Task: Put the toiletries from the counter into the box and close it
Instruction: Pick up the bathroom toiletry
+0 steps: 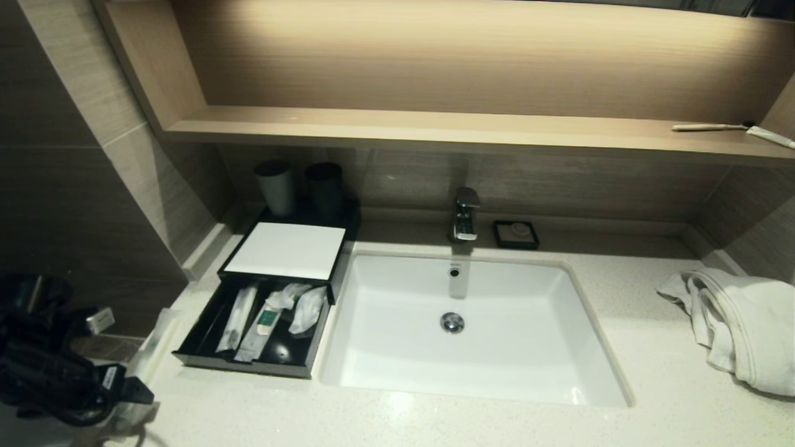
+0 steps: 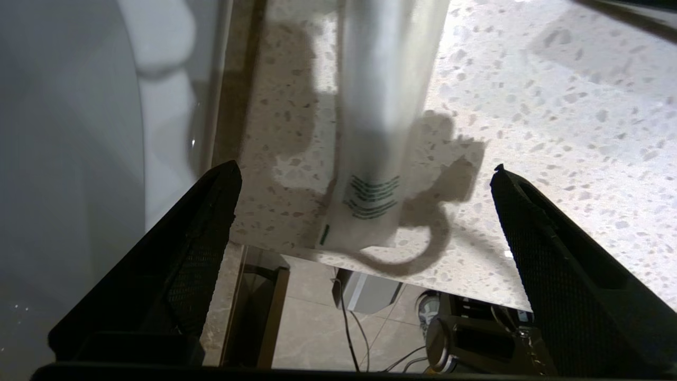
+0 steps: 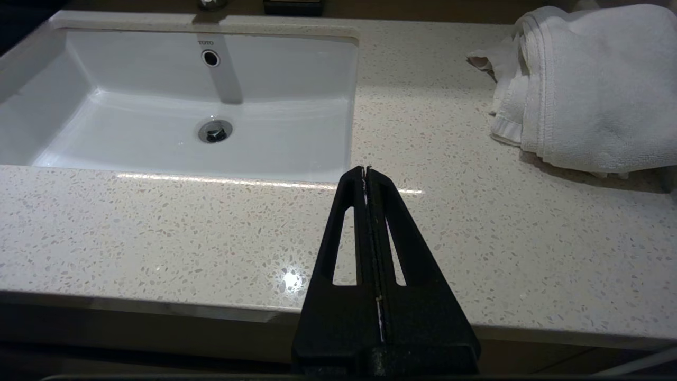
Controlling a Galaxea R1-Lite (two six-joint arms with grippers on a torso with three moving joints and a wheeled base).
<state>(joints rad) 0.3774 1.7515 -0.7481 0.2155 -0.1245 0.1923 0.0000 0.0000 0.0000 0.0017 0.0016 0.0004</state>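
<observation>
The left gripper [image 2: 365, 174] hangs wide open and empty over the counter's front-left corner. The packet [image 2: 378, 132] lies between its fingers, long axis running away toward the box [image 1: 248, 363]. The right gripper [image 3: 366, 172], closed on nothing, is well apart.

Lit wooden shelf [image 1: 435, 130] above a white sink [image 1: 472, 366].

Speckled beige stone surface [image 3: 158, 227]; glossy white rectangular sink [image 1: 397, 347]; matte black open box [image 1: 205, 335], white lid panel [image 1: 286, 249]; green-striped translucent sachet [image 2: 373, 196].
</observation>
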